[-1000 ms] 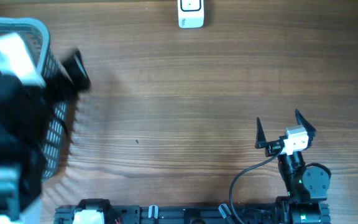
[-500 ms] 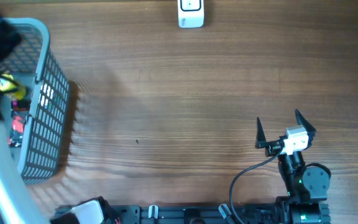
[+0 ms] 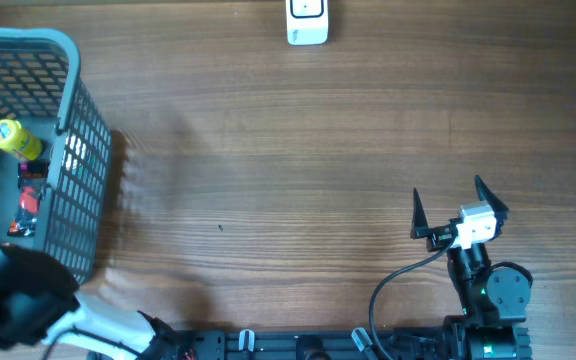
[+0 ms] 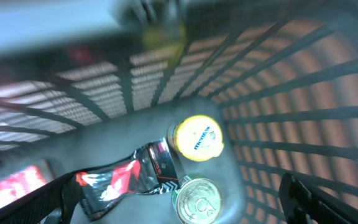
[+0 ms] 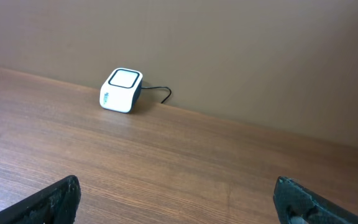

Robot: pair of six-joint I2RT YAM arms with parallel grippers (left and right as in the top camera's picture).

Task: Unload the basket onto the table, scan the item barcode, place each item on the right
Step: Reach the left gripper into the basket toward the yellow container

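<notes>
A grey mesh basket (image 3: pixel 80 160) at the table's left holds the items. In the left wrist view, a yellow-lidded jar (image 4: pixel 196 138), a silver-topped tin can (image 4: pixel 197 200) and a red and black packet (image 4: pixel 114 180) lie on its floor. From overhead only the yellow lid (image 3: pixel 8 135) and the packet (image 3: pixel 28 200) show. My left gripper (image 4: pixel 174 198) hangs open above them, holding nothing. The left arm (image 3: pixel 13 300) is a blur at the near left corner. The white barcode scanner (image 3: pixel 307 20) sits at the far edge. My right gripper (image 3: pixel 453 205) stands open and empty at the near right.
The scanner (image 5: pixel 122 90) has a cable running off behind it, beside a brown wall. Another red pack (image 4: pixel 11 186) lies at the basket's left side. Bare wooden table (image 3: pixel 288 180) lies between the basket and the right arm.
The left arm has swept from over the basket toward the near left corner, uncovering the basket's contents in the overhead view. The right arm has not moved.
</notes>
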